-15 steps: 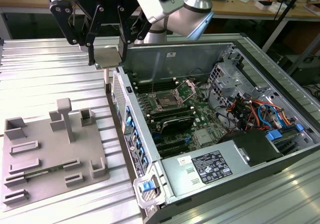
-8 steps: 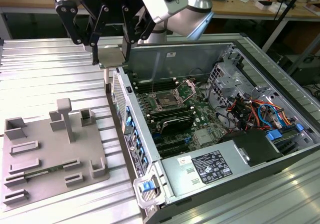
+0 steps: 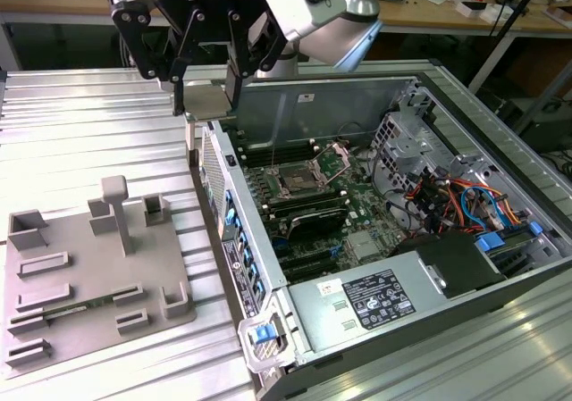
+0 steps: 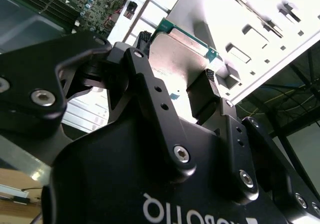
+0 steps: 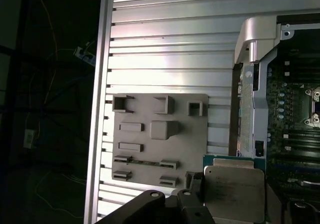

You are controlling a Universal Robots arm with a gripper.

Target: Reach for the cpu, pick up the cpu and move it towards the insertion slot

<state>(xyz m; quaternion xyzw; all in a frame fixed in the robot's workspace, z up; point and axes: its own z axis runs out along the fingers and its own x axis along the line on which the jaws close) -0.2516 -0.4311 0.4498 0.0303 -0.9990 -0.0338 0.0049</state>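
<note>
Claw (image 4: 175,82) is clamped on the cpu (image 5: 233,194), pads on two opposite edges so the metal top stays flat. It hangs above the case wall, w/ the insertion slot (image 3: 295,184) near, towards the exterior view's right. Grey fixture (image 3: 89,276) sits on the tabletop (image 3: 80,124).

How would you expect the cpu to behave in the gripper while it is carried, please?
The cpu looks like a flat plate with a metal top, so it is probably stiff and will not sag. The gripper pinches it by its thin edges, so the smooth sides might slip. The thin green rim looks fragile, so knocks against the computer case seem risky.
</note>
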